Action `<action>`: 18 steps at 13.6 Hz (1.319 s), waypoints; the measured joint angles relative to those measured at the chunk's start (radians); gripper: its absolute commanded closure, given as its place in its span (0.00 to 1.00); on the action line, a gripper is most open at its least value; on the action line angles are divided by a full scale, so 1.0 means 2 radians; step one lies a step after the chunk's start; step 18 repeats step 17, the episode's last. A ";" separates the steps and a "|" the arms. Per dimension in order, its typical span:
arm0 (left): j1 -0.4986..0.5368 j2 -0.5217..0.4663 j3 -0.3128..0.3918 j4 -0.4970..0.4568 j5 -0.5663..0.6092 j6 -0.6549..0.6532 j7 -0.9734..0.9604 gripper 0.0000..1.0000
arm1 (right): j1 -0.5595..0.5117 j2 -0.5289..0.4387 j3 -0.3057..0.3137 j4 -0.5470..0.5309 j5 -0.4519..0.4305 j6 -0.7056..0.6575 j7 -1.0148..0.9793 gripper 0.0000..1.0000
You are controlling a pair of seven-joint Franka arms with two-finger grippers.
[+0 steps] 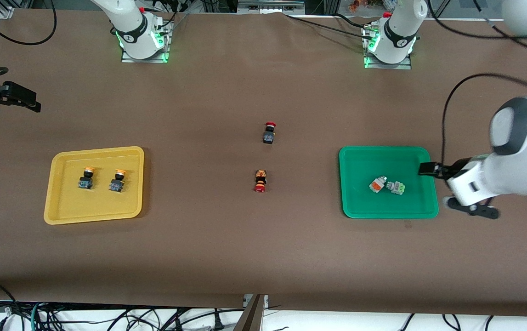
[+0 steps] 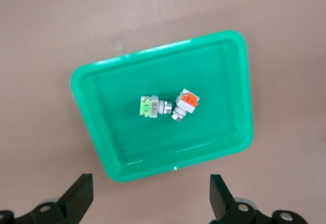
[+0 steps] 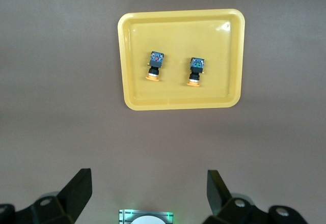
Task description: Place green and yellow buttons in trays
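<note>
The green tray [image 1: 410,209] [image 2: 91,91] lies toward the left arm's end of the table. In it rest a green-faced button [image 1: 397,187] [image 2: 148,107] and an orange-faced button [image 1: 376,185] [image 2: 187,103], touching each other. My left gripper [image 1: 435,186] [image 2: 151,193] hangs open and holds nothing, over the table beside the tray's rim. The yellow tray [image 1: 93,214] [image 3: 130,56] lies toward the right arm's end, with two yellow-capped buttons [image 1: 87,178] [image 1: 118,180] [image 3: 155,65] [image 3: 195,71] side by side in it. My right gripper [image 1: 10,89] [image 3: 147,191] waits open and high, away from the yellow tray.
Two red-capped switches lie mid-table between the trays: a black one [image 1: 269,133] farther from the front camera, an orange-and-black one [image 1: 260,180] nearer. The arm bases [image 1: 141,39] [image 1: 389,43] stand at the table's back edge. Cables hang below the front edge.
</note>
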 measured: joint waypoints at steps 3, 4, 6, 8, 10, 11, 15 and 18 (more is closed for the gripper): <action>-0.001 -0.044 -0.001 0.030 0.000 -0.052 0.000 0.00 | 0.000 0.000 0.000 0.000 0.000 0.000 0.000 0.00; -0.001 -0.058 -0.001 0.031 0.000 -0.068 0.000 0.00 | 0.000 0.001 0.000 0.000 0.000 0.000 0.000 0.00; -0.002 -0.079 0.002 0.027 0.000 -0.077 0.002 0.00 | 0.000 0.001 0.000 0.000 0.000 0.000 0.000 0.00; -0.014 -0.100 0.020 0.003 0.000 -0.068 0.002 0.00 | 0.000 0.001 0.000 0.000 0.000 0.000 0.000 0.00; -0.069 -0.137 0.083 -0.046 -0.001 -0.040 -0.032 0.00 | 0.000 0.001 0.000 0.000 0.000 0.000 0.000 0.00; -0.098 -0.158 0.111 -0.074 -0.002 -0.028 -0.064 0.00 | 0.000 0.001 0.000 0.000 0.000 0.000 0.000 0.00; -0.119 -0.197 0.133 -0.123 -0.002 -0.012 -0.114 0.00 | 0.000 0.002 0.000 0.000 0.000 0.001 0.000 0.00; -0.119 -0.197 0.134 -0.124 -0.002 -0.011 -0.118 0.00 | 0.000 0.003 0.000 0.000 0.000 0.001 0.000 0.00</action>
